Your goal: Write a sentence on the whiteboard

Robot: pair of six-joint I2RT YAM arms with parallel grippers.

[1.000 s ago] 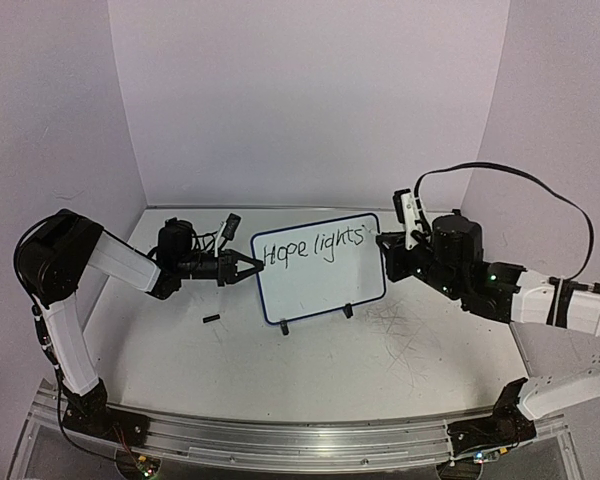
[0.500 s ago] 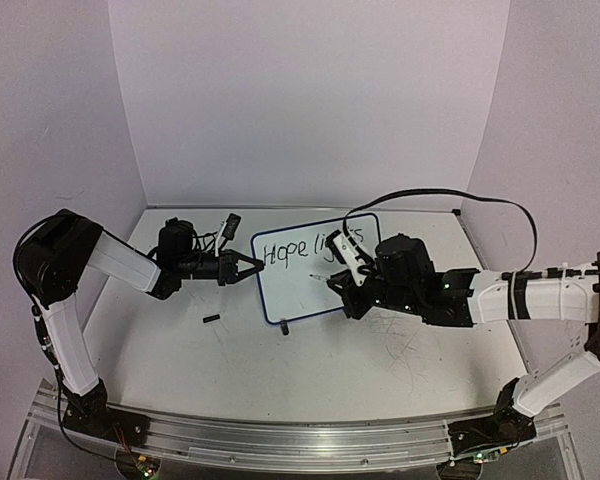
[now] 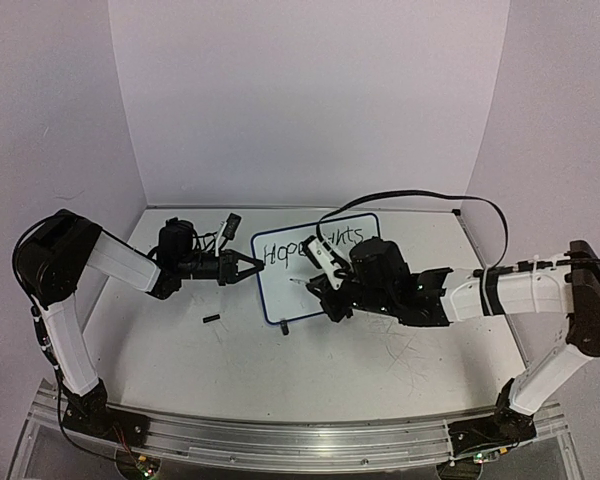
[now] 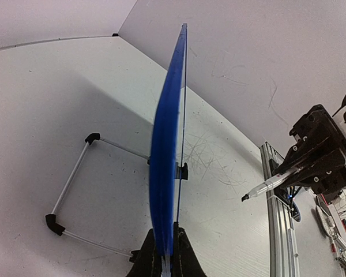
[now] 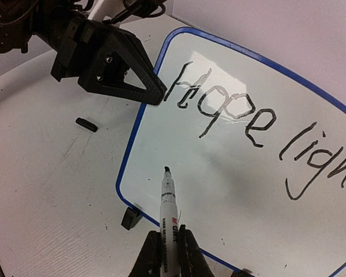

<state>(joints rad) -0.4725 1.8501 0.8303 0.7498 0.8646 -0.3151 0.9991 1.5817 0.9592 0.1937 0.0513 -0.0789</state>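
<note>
The whiteboard (image 3: 280,290) stands tilted on its wire stand (image 4: 75,184), with "Hope ligh…" in black on it (image 5: 242,173). My left gripper (image 3: 254,267) is shut on the board's left blue rim; in the left wrist view the board (image 4: 167,133) is edge-on between the jaws of that gripper (image 4: 165,229). My right gripper (image 5: 168,229) is shut on an uncapped black marker (image 5: 168,202). The marker tip hovers over the blank lower-left part of the board, below "Hope". In the top view the right gripper (image 3: 318,288) covers the middle of the writing.
A small black marker cap (image 3: 211,320) lies on the table left of the board, also in the right wrist view (image 5: 86,124). The board's black foot (image 5: 131,217) sits at its lower-left corner. The aluminium rail (image 3: 280,440) runs along the near edge.
My right arm has swung left from the board's right edge across its face, carrying the marker to the lower-left area. The left gripper and the board have stayed put.
</note>
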